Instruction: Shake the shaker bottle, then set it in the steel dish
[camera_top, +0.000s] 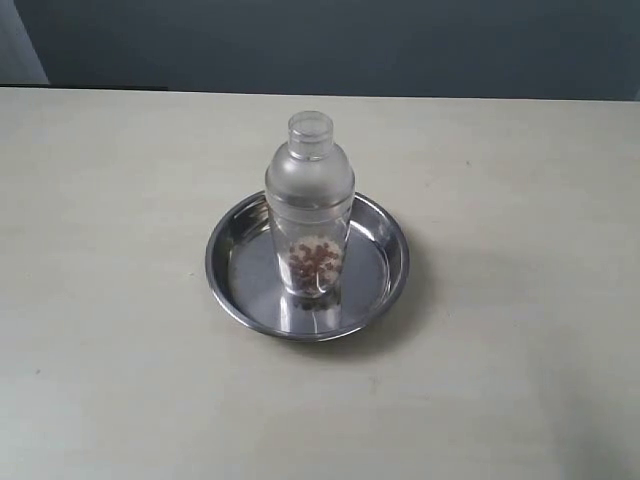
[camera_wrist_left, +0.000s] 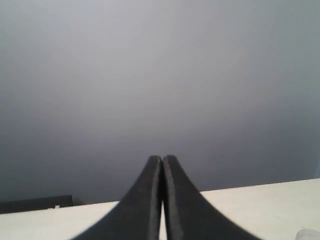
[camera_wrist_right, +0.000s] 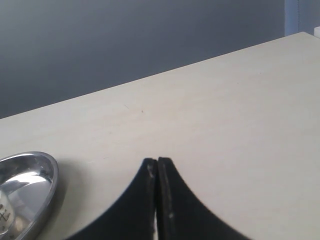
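Observation:
The shaker bottle (camera_top: 310, 205) stands upright in the middle of the steel dish (camera_top: 228, 262), frosted, with brown bits low inside it. No gripper shows in the exterior view. My left gripper (camera_wrist_left: 162, 159) is shut with nothing between its fingers, pointing over the table's far edge at a grey wall. My right gripper (camera_wrist_right: 157, 161) is also shut and empty, above bare table. Beside it the steel dish's rim (camera_wrist_right: 50, 177) shows, apart from the fingers, with a sliver of the shaker bottle (camera_wrist_right: 4, 216) at the picture's edge.
The pale table (camera_top: 520, 200) spreads around the dish on all sides. A grey wall (camera_top: 330, 40) runs behind its far edge. A dark strip (camera_wrist_left: 35, 203) lies past the table edge in the left wrist view.

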